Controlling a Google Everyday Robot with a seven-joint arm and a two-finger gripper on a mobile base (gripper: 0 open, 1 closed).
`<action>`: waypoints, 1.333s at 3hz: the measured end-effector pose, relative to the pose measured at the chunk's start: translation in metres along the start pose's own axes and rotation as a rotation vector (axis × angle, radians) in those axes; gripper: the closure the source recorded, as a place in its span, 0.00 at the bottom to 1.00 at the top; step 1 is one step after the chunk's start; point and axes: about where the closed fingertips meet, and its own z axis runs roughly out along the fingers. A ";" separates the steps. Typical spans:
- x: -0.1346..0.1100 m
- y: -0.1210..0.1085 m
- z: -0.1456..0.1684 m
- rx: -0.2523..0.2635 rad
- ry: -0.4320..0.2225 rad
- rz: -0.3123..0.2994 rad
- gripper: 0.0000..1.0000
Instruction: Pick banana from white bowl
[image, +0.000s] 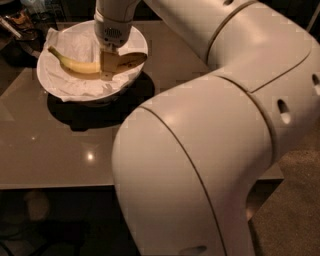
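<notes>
The yellow banana (75, 64) hangs across the white bowl (46, 75) above crumpled white paper. Its stem tip points to the upper left and its brown-speckled end to the right. The bowl stands at the far left of the table. My gripper (108, 66) reaches straight down into the bowl and sits at the banana's middle, hiding that part of it. The banana is held just off the bottom of the bowl.
The bowl stands on a glossy beige table (60, 145). Dark cluttered items (20, 22) sit beyond the table's far left corner. My bulky white arm (210, 150) fills the right and centre of the view and hides the table's right side. Carpet (300, 200) lies at lower right.
</notes>
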 end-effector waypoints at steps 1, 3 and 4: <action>-0.006 0.008 -0.013 0.009 0.006 -0.014 1.00; -0.013 0.074 -0.040 0.013 -0.025 0.006 1.00; -0.013 0.074 -0.040 0.013 -0.025 0.006 1.00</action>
